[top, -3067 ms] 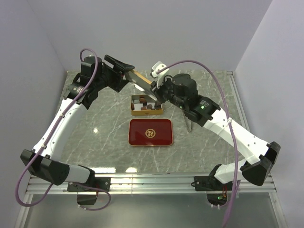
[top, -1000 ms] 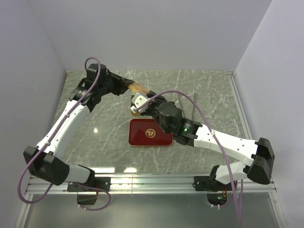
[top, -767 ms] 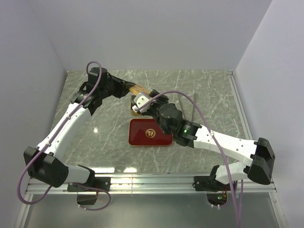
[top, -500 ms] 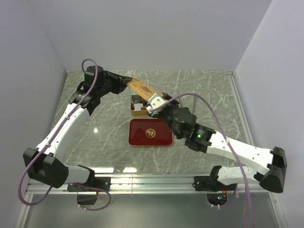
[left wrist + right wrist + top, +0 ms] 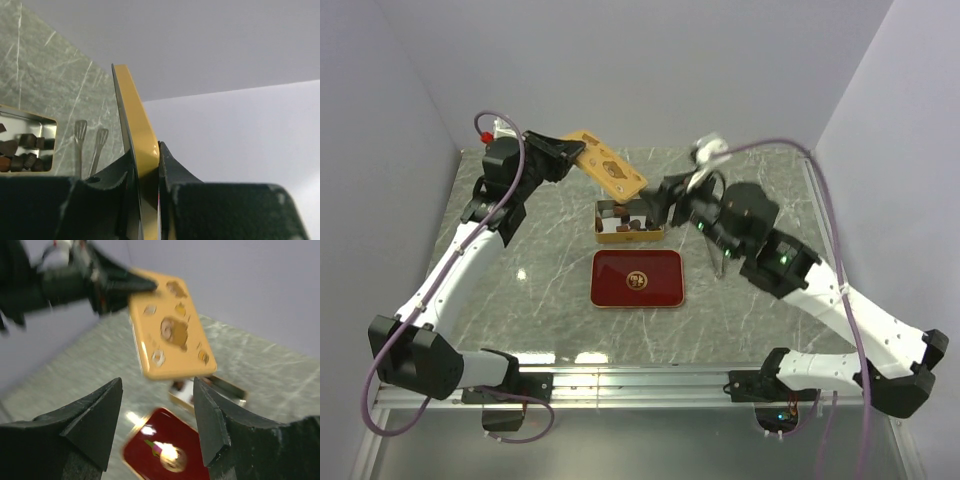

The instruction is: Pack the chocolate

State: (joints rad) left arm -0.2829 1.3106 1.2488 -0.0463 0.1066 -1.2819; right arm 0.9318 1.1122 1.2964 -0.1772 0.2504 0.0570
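Where the two arms are bolted at the near edge, the grey-green marbled worktop (image 5: 535,300) begins. The first thing on it is the red tray (image 5: 660,290), lying flat with a round gold emblem at its middle. The emblem is too small to read.

Just beyond the tray, across a narrow strip of bare stone, stands a shallow gold-rimmed box (image 5: 630,239) with no cover on it. The chocolate (image 5: 636,225) lies inside this box. It is a cluster of small dark brown pieces, a few of them reddish, gathered toward the near and right sides.

To the right of the box, the metal tongs (image 5: 80,132) lie on the worktop, apart from it.

The right pincer (image 5: 157,385) hovers near the box's right end. Its jaws stand apart with nothing between them.

Farther back on the left, the left pincer (image 5: 570,155) is clamped on one edge of a yellow lid (image 5: 610,170). The lid is held tilted in the air behind the box's far side. It carries brown printed motifs, a larger round one in the centre and smaller ones around it. They are too blurred to show any lettering.
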